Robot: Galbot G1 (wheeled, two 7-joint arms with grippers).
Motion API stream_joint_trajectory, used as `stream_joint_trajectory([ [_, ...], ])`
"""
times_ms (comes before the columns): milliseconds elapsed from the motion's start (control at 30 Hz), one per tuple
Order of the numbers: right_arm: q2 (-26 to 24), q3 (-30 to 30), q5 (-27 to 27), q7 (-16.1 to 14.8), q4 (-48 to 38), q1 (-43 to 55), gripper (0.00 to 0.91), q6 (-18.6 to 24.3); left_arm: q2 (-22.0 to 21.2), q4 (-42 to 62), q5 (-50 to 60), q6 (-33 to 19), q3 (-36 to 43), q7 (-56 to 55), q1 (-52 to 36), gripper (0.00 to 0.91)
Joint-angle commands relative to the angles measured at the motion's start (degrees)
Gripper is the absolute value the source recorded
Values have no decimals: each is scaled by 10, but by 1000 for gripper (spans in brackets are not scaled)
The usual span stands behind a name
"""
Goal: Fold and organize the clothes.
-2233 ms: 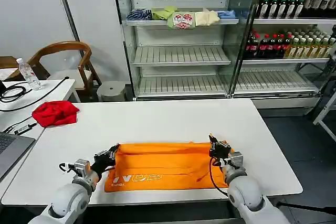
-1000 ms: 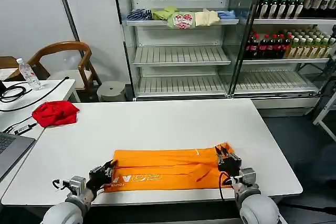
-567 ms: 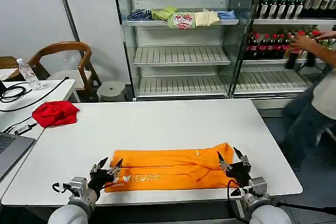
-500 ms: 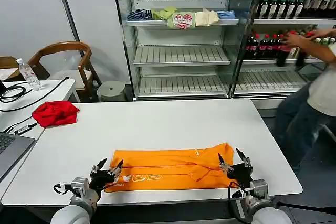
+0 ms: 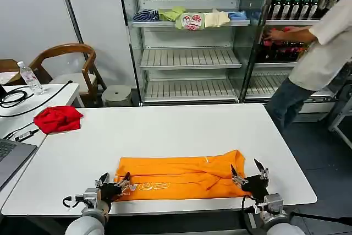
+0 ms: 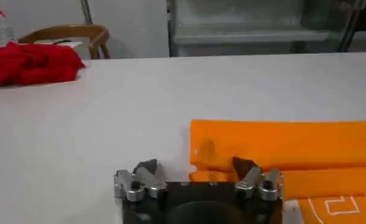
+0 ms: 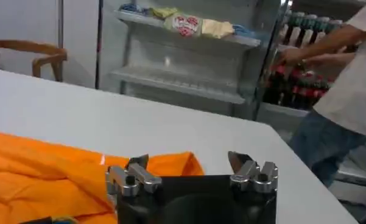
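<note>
The orange T-shirt (image 5: 179, 177) lies folded into a long band near the front edge of the white table (image 5: 165, 130), white lettering toward its near left part. My left gripper (image 5: 112, 180) hovers open at the band's left end, holding nothing; in the left wrist view the left gripper (image 6: 195, 168) frames the shirt's (image 6: 280, 146) folded edge. At the band's right end my right gripper (image 5: 247, 171) is open and free of the cloth. In the right wrist view the right gripper (image 7: 187, 161) sits just in front of the shirt's (image 7: 42, 176) right corner.
A red cloth (image 5: 57, 118) lies on the side table at the left, beside a laptop, cables and a water bottle (image 5: 30, 77). Small garments sit on the cooler shelf (image 5: 190, 19) behind. A person (image 5: 313, 53) stands at the right by the bottle shelves.
Both grippers let go of the shirt's ends, opened and drew back toward the table's front edge. The shirt settled flat. A person walked in at the right.
</note>
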Motion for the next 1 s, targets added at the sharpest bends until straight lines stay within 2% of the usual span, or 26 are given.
stream_joint_trajectory([
  [33,3,5,-10,0,-6,-9,907,4,-3,1,-4,8,23,-30,-11,20],
  [433,10,-3,-17,1,-17,-8,907,10,-14,-17,34,5,29,-15,10,20],
  [633,8,-6,-20,1,-24,-6,907,13,-8,-13,62,5,2,-3,5,20],
  [1000,5,-13,-19,2,-30,3,907,20,64,16,36,45,-197,13,32,20],
])
